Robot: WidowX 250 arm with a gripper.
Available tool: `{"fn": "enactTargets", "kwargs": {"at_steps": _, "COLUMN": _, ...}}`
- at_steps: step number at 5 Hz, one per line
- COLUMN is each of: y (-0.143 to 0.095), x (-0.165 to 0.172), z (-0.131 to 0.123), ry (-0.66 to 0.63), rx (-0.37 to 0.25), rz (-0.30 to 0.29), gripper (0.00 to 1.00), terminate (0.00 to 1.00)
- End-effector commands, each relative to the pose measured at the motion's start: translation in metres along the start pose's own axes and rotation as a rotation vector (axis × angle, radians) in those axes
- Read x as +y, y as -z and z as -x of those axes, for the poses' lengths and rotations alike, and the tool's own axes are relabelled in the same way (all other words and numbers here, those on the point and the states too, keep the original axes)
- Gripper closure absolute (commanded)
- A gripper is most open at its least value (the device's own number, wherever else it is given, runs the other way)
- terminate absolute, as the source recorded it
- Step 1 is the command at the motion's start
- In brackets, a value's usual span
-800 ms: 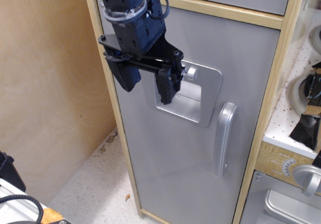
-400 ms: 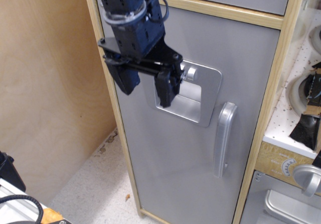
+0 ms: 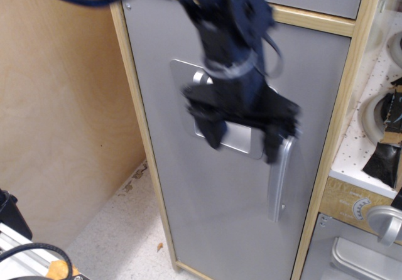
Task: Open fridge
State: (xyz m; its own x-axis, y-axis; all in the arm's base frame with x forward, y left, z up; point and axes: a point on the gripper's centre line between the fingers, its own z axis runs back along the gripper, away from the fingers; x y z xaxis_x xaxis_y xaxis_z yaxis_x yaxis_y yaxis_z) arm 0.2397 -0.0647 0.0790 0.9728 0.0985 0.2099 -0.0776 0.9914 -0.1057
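The fridge [image 3: 207, 204] is a tall cabinet with a light wood frame and a shut matte silver-grey door. Its recessed dispenser panel [image 3: 188, 82] is partly hidden behind my arm. The curved vertical silver handle [image 3: 279, 179] runs down the door's right side. My gripper [image 3: 242, 139] is blurred by motion, open, with one dark finger [image 3: 210, 132] over the panel's lower edge and the other [image 3: 274, 145] at the top of the handle. It holds nothing.
A plywood wall [image 3: 63, 104] stands to the left, with speckled floor [image 3: 119, 230] below. A toy kitchen with a pegboard top [image 3: 377, 104] and a small silver oven door [image 3: 358, 255] with a round knob [image 3: 384, 220] stands to the right. Cables [image 3: 25, 255] lie at the lower left.
My arm swung right and down across the door, from the upper left of the dispenser panel to the top of the handle. The door stays shut.
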Motion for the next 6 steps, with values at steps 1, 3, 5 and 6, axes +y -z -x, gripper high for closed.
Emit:
{"fn": "enactTargets", "kwargs": {"at_steps": 1, "y": 0.029, "x": -0.015, "z": -0.030, "ry": 0.040, "rx": -0.114, "rz": -0.021, "gripper": 0.00, "terminate": 0.00}}
{"fn": "enactTargets", "kwargs": {"at_steps": 3, "y": 0.038, "x": 0.005, "z": -0.062, "ry": 0.114, "rx": -0.116, "rz": -0.046, "gripper": 0.00, "terminate": 0.00}}
{"fn": "enactTargets", "kwargs": {"at_steps": 5, "y": 0.061, "x": -0.003, "z": -0.077, "ry": 0.085, "rx": -0.137, "rz": 0.002, "gripper": 0.00, "terminate": 0.00}}
{"fn": "enactTargets", "kwargs": {"at_steps": 6, "y": 0.069, "x": -0.004, "z": -0.075, "ry": 0.062, "rx": -0.151, "rz": 0.011, "gripper": 0.00, "terminate": 0.00}}
